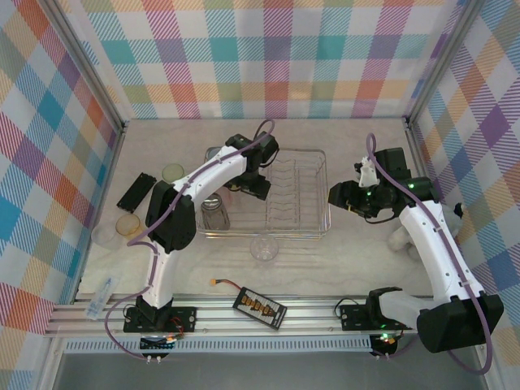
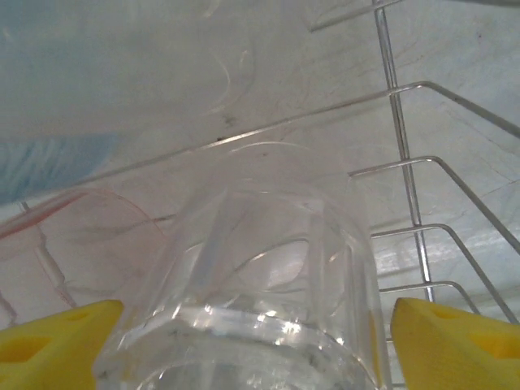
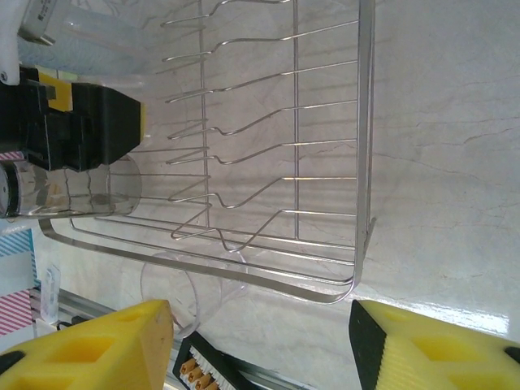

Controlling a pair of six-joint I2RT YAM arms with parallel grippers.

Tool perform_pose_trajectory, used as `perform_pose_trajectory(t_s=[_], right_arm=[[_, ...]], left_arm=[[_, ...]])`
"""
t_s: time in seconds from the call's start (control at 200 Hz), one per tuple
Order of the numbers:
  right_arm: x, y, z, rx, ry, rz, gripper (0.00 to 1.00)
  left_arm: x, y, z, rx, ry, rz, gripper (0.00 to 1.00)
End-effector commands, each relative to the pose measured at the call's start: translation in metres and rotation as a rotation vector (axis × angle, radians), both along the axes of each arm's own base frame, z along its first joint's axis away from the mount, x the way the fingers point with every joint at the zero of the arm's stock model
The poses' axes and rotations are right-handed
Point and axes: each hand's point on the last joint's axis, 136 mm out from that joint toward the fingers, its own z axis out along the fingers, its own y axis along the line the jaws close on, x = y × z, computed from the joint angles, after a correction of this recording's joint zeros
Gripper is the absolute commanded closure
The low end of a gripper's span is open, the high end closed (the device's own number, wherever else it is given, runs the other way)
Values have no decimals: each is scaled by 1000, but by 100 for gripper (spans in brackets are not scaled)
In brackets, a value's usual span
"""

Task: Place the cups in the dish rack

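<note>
Left gripper is down in the left half of the rack. In the wrist view, 1 clear cup sits between the fingers. Its long axis runs along the gripper's reach toward the rack floor, with a thick glassy band at the near end. I cannot tell which end is the mouth. The fingers stand wide, 1 on each side. A sliver of gap shows at the right pad, and the left pad meets the cup's edge. I cannot tell whether the cup is gripped or free. A pink cup is just left of it.

In the top view the rack's long axis runs left-right. The slot wires take up its right half, which is the open room. A grey cup stands at the left near corner, close beside the left arm. A loose cup is on the table just outside the near rim.

Right gripper hangs just off the rack's right end. Its jaws are wide with nothing between them, well apart from the clear cup.
</note>
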Motion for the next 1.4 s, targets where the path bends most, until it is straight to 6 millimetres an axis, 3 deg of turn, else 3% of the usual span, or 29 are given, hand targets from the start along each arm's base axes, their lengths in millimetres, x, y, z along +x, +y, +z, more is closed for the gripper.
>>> perform_pose_trajectory(t_s=[0.0,0.215,0.355,0.61,0.745,1.055,1.17,1.395], right_arm=[[-3,0,9,12,-10,7,38],[-10,11,12,78,36,31,40],[-21,21,8,61,78,50,41],[-40,64,-11,-26,127,152,42],[-44,89,-25,-52,147,188,44],[-55,138,-55,-197,176,308,47],[-59,151,-68,-251,185,340,47],[-65,159,-95,-380,207,368,48]], left_arm=[[10,6,10,28,-50,3,9],[13,0,37,-49,-121,0,0],[9,-4,56,-120,-163,-3,0],[-7,-13,63,-194,-175,5,1],[-12,-14,80,-256,-240,33,1],[-26,16,149,-474,-582,124,0],[-39,31,157,-549,-666,148,0],[-68,56,153,-656,-764,183,0]])
